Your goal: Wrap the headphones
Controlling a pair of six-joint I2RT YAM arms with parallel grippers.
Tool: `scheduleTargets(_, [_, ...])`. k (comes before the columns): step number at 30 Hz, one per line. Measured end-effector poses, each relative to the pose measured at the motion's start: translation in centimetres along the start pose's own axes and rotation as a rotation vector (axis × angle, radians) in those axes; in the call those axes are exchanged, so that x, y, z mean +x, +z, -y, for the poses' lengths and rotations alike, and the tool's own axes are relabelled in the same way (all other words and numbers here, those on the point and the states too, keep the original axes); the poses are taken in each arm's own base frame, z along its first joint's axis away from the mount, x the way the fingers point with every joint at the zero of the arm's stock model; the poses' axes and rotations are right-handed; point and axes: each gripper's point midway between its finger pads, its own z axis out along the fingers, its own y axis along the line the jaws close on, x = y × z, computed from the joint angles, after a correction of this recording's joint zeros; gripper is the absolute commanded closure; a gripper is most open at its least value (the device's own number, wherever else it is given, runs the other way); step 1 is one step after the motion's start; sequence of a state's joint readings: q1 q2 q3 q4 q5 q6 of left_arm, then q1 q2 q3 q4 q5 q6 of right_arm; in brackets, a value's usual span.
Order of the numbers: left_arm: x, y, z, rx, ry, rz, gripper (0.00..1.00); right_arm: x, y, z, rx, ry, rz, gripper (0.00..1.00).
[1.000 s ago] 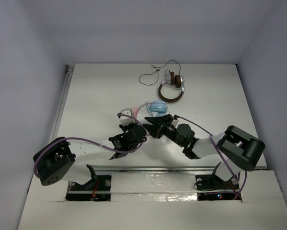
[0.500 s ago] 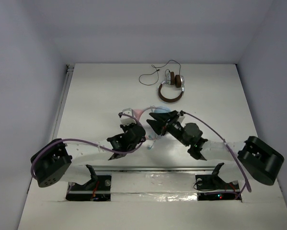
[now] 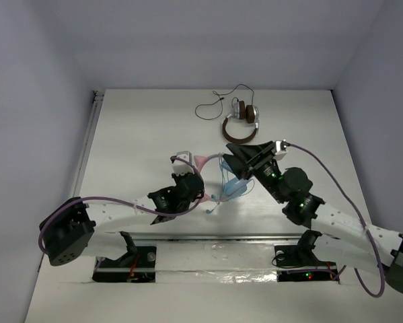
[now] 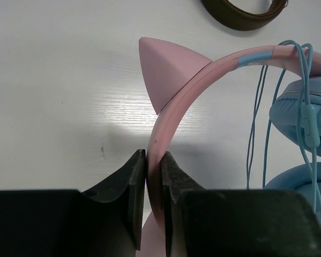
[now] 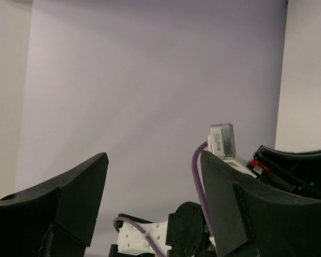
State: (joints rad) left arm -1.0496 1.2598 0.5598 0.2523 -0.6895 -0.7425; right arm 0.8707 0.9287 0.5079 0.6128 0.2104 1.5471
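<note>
The headphones [image 4: 173,101] have a pink cat-ear headband and light blue ear cups [image 4: 305,110]. My left gripper [image 4: 154,160] is shut on the headband just below the cat ear [image 4: 168,72]. The thin light blue cable [image 4: 309,115] loops over the headband and hangs past the cups. In the top view the left gripper [image 3: 194,183] holds the headphones [image 3: 236,187] over the table's middle, and the cable end [image 3: 214,202] dangles below them. My right gripper [image 3: 236,156] hovers high above the cups, open. In its wrist view the right gripper [image 5: 155,160] has nothing between its fingers.
Brown-and-silver headphones [image 3: 241,125] with a black cable [image 3: 211,108] lie at the back of the white table [image 3: 134,134]. Their band edge [image 4: 246,13] shows at the top of the left wrist view. Grey walls enclose the table on three sides.
The right gripper has opened wide and risen high above the headphones. The left gripper still grips the headband.
</note>
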Motion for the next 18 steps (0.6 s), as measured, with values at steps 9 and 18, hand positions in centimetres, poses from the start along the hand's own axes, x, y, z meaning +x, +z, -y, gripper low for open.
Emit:
scheduleTargets(9, [-1.5,1.1,0.5,0.021,0.013,-0.039,1.00,-4.6,-3.5,-5.6,0.011,-0.342,0.200,1.00])
scheduleTargets(18, [0.5,2.7,-1.0,-0.040,0.130,-0.153,1.00,-10.0,-7.9,-4.8,0.233,-0.684,0.380,0.97])
